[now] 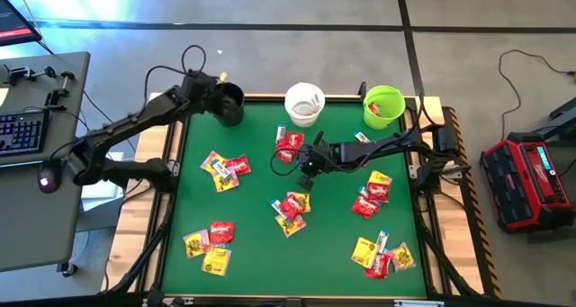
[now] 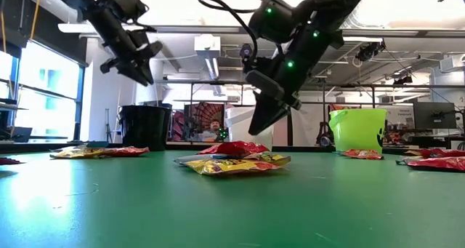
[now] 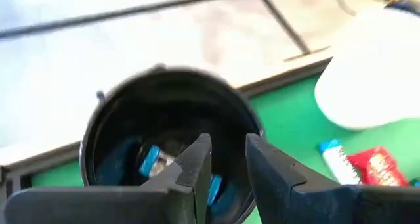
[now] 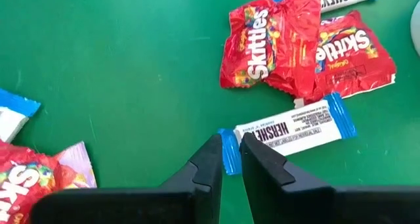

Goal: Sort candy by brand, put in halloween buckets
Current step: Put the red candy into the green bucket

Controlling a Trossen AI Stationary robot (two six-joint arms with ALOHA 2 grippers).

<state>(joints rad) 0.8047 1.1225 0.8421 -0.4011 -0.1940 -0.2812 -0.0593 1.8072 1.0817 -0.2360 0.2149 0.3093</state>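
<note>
Yellow candy (image 2: 231, 165) lies closest in the low view, with a red pack (image 2: 234, 148) on top of it, on the green table (image 1: 252, 208). More piles of red, yellow and white-and-blue packs are spread all over the table.

Three buckets stand along the table's far edge. Seen from above, the white bucket (image 1: 304, 103) is in the middle. On one side of it, at the corner, is the black bucket (image 1: 230, 103). On the other side is the green bucket (image 1: 383, 107), which has some red candy in it. A small red pile (image 1: 289, 146) lies on the table just in front of the white bucket.

The left gripper (image 3: 228, 159) hangs right over the black bucket. Its fingers are a little apart and hold nothing. White-and-blue candy (image 3: 152, 161) lies at the bottom of that bucket.

The right gripper (image 4: 230, 159) is low over the table, in front of the white bucket and just beside the red pile. Its fingers are nearly together, with a thin gap. Their tips are above the blue end of a white-and-blue bar (image 4: 291, 131) that lies flat on the table. They neither pinch the wrapper nor touch it. Two red Skittles packs (image 4: 269, 43) lie just past the bar.
</note>
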